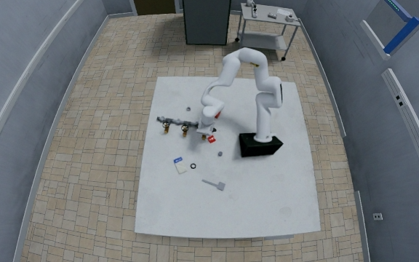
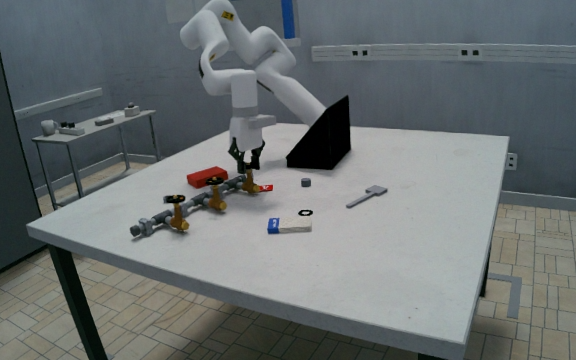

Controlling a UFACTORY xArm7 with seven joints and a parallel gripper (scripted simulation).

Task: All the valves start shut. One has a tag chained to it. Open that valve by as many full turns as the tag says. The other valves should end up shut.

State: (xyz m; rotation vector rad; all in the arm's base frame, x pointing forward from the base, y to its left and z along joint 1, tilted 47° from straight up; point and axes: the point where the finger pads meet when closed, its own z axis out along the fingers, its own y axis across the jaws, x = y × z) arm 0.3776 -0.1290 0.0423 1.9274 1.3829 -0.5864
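A grey pipe (image 1: 177,121) with three brass valves lies left of the table's middle; it also shows in the exterior view (image 2: 188,205). The two valves further from the arm (image 2: 175,210) (image 2: 215,192) have black handwheels and stand free. The third valve (image 2: 250,186), at the pipe's end near the arm, has a small red tag (image 2: 266,188) lying beside it, also seen from above (image 1: 211,139). My gripper (image 2: 247,167) points straight down over this valve and is shut on its handwheel, which the fingers mostly hide. From above, the wrist (image 1: 205,132) covers the valve.
A red box (image 2: 207,176) lies behind the pipe. A grey cylinder (image 2: 306,182), a black ring (image 2: 305,212), a blue-and-white box (image 2: 289,225) and a grey flat tool (image 2: 366,195) lie toward the front. The arm's black base (image 2: 323,135) stands at the back.
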